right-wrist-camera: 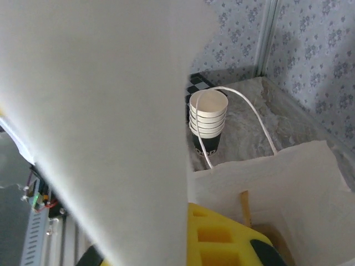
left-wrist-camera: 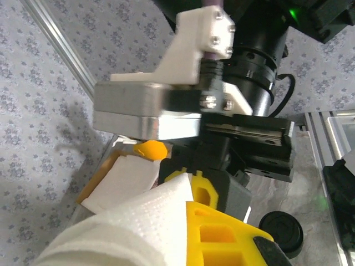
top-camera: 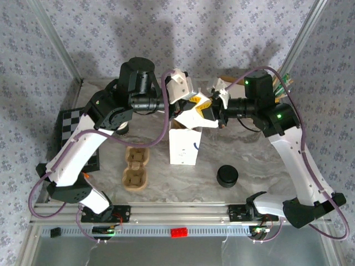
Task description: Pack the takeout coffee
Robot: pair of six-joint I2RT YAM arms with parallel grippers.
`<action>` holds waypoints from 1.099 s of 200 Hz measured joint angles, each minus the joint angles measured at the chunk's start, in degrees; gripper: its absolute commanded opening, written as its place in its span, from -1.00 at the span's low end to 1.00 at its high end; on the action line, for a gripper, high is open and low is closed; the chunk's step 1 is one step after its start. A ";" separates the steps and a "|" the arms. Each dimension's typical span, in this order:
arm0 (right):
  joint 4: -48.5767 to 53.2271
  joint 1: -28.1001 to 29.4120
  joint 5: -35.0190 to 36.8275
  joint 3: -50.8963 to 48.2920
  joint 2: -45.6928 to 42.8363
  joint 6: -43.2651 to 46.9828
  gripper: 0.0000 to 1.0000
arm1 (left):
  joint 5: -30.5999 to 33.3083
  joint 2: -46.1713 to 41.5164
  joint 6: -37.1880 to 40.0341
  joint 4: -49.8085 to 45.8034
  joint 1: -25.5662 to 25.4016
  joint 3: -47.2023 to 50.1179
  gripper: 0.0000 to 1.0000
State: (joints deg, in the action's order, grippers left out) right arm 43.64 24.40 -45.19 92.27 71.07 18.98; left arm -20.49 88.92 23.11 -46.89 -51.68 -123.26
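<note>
White bag (top-camera: 183,147): your left pincer (top-camera: 188,108) and right pincer (top-camera: 205,114) both clamp its rim; lid (top-camera: 227,176) at its 4 o'clock.

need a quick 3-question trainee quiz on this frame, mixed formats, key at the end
1. True or false: the black lid sits on a cup.
2. In the top view, what stands between the brown carrier and the lid? A) white paper bag B) checkerboard C) a cup
3. Fill in: in the right wrist view, the paper cups stand nested in a ___.

Key: 1 false, it lies alone on the table. 2 A, the white paper bag. 3 stack.
</note>
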 measured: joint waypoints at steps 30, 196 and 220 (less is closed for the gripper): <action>-0.85 0.28 4.33 0.33 -0.02 -6.91 -1.00 | 4.11 -0.44 -1.11 1.77 0.37 0.79 0.01; 5.53 21.49 59.17 18.56 16.06 -46.29 -1.00 | 34.95 -22.29 -41.07 13.79 5.57 37.64 0.30; 8.35 23.15 61.75 18.58 17.25 -45.99 -1.00 | 34.64 -22.40 -42.88 13.94 5.97 38.64 0.31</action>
State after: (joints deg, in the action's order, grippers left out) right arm 51.99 47.55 16.56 110.85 88.31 -27.00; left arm 14.15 66.52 -19.77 -32.95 -45.71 -84.62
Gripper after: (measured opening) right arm 0.061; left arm 0.651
